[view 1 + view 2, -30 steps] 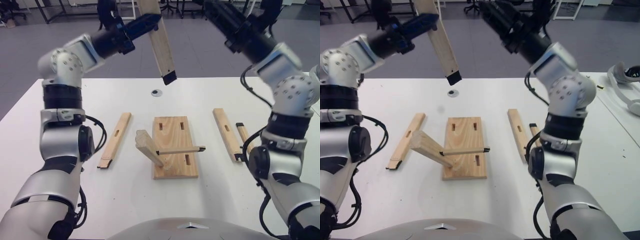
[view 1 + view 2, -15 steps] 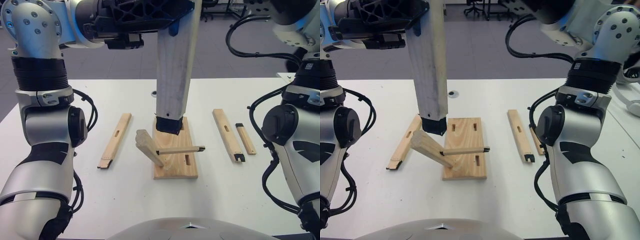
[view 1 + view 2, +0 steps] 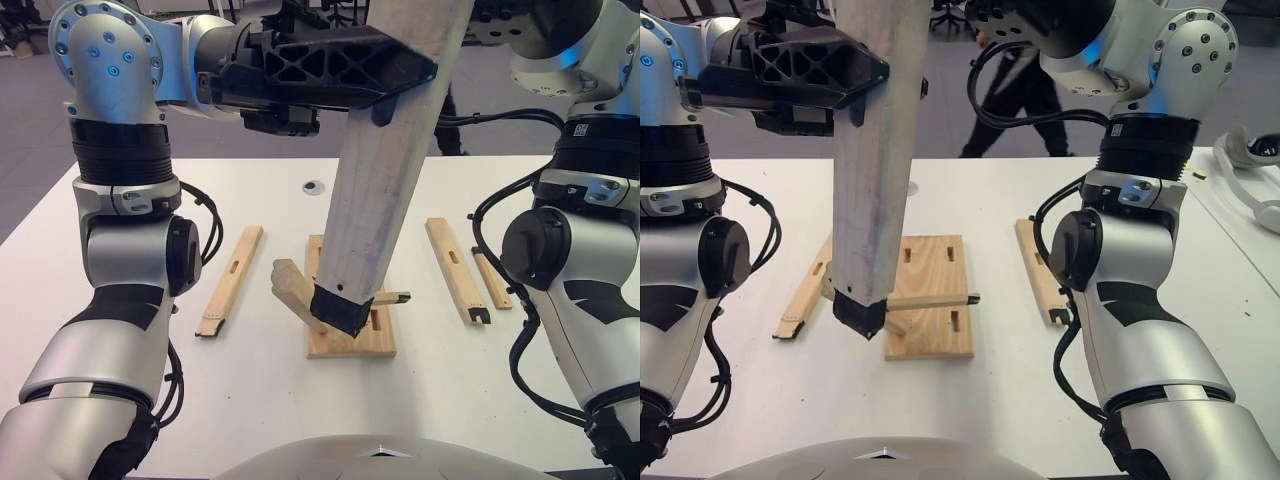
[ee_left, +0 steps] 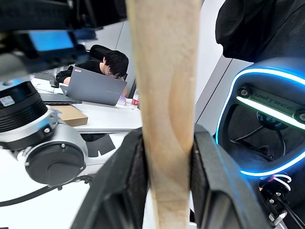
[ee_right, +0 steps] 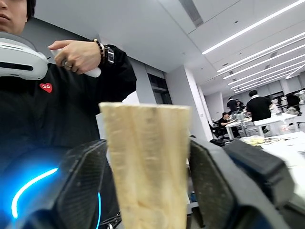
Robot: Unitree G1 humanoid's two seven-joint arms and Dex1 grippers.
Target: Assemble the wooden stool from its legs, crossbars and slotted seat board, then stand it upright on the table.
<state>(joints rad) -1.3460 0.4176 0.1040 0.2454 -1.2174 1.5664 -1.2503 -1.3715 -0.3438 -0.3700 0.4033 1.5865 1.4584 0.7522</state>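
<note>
L: left gripper (image 4: 167, 179) clamped round the leg (image 3: 375, 190), tilted, high above the table (image 3: 250, 200) | R: right gripper (image 5: 145, 191) squeezing a wooden end, seemingly that same leg's top | leg's black-capped foot hangs over the seat board (image 3: 930, 275) (flat, mid-table)

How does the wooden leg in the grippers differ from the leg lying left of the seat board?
The held leg is in the air, steeply tilted, clamped in the left gripper; the lying leg rests flat on the table, untouched. The held leg's black end points down; the lying leg's points toward the robot. Both are pale wood.
</note>
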